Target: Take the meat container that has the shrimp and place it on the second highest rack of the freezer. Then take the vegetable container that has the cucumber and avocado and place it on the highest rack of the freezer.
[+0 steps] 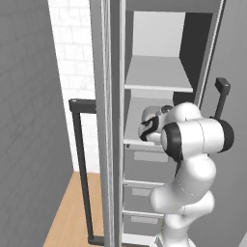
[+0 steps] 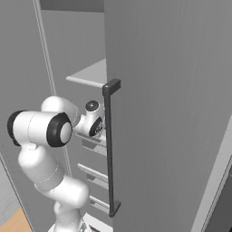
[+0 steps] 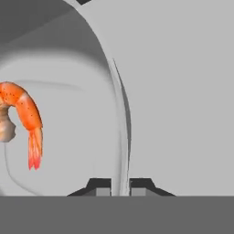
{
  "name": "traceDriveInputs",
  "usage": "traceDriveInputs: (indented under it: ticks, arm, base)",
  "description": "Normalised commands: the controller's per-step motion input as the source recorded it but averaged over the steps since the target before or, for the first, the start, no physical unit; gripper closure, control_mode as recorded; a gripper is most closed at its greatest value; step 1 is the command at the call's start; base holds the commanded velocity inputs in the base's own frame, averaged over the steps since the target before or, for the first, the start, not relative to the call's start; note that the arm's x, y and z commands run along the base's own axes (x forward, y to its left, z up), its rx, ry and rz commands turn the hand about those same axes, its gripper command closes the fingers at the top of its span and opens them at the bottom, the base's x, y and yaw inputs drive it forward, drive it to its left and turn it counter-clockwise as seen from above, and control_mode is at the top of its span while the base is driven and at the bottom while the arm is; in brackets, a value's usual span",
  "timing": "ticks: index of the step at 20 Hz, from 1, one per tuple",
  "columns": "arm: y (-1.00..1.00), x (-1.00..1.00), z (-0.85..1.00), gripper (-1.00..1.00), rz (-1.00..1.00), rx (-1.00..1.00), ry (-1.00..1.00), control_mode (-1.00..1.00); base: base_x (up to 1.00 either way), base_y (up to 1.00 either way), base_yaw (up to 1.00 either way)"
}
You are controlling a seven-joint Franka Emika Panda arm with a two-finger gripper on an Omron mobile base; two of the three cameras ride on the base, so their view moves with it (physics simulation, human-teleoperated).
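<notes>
Jaws nearly shut on the thin rim of the meat container (image 3: pixel 119 114), at 6 o'clock in the hand view.
Gripper (image 3: pixel 120 186) reaching into the open freezer (image 1: pixel 202 58) at the lower of two pale shelves, below the highest rack (image 1: pixel 157 72); shrimp (image 3: pixel 25 116) lying loose at 9 o'clock inside. Probably light, stiff, smooth-walled; best pinched at the rim and kept level, lest the shrimp slide. Container hidden behind the arm from the base cameras; contact with the shelf impossible to tell.
</notes>
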Motion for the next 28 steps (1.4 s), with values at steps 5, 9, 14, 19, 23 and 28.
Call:
traceDriveInputs:
  ticks: [5,9,14,19,23,28]
  arm:
    - [0.00,0.23,-0.12,1.00,0.00,0.00,0.00,-1.00]
    - [0.00,0.00,0.00,1.00,0.00,0.00,0.00,-1.00]
    - [0.00,0.00,0.00,-1.00,0.00,0.00,0.00,-1.00]
    - [0.00,0.00,0.00,-1.00,0.00,0.00,0.00,-1.00]
    - [0.00,0.00,0.00,-1.00,0.00,0.00,0.00,-1.00]
    - [0.00,-0.23,0.02,-1.00,0.00,0.00,-0.05,-1.00]
  base:
    - [0.00,0.00,0.00]
    - [0.00,0.00,0.00]
    - [0.00,0.00,0.00]
    - [0.00,0.00,0.00]
    - [0.00,0.00,0.00]
    - [0.00,0.00,0.00]
